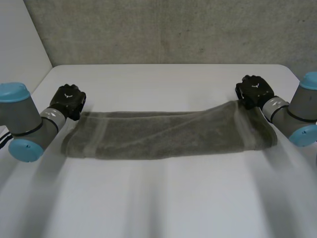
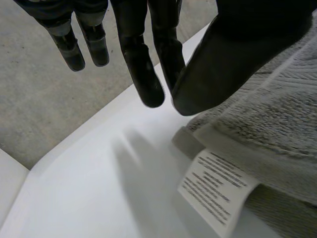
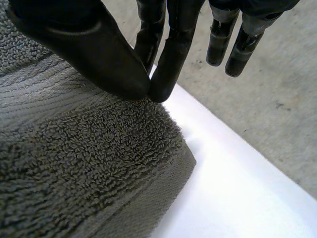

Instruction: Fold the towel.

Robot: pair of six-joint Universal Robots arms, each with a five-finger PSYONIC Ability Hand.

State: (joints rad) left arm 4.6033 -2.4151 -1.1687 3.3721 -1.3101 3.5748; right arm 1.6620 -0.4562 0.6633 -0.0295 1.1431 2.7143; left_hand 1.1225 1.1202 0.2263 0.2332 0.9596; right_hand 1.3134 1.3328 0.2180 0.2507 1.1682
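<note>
The towel (image 1: pixel 168 136) lies as a long strip across the table (image 1: pixel 163 79). Your right hand (image 1: pixel 254 90) pinches its far right corner, probably to fold it over; the left hand (image 1: pixel 68 100) is at the far left corner

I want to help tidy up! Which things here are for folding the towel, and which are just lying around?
For the job:
grey towel, lying stretched out
left hand, fingers straight, at one far corner
right hand, pinching the other far corner

Just there:
white table under the towel
grey wall behind it
</note>
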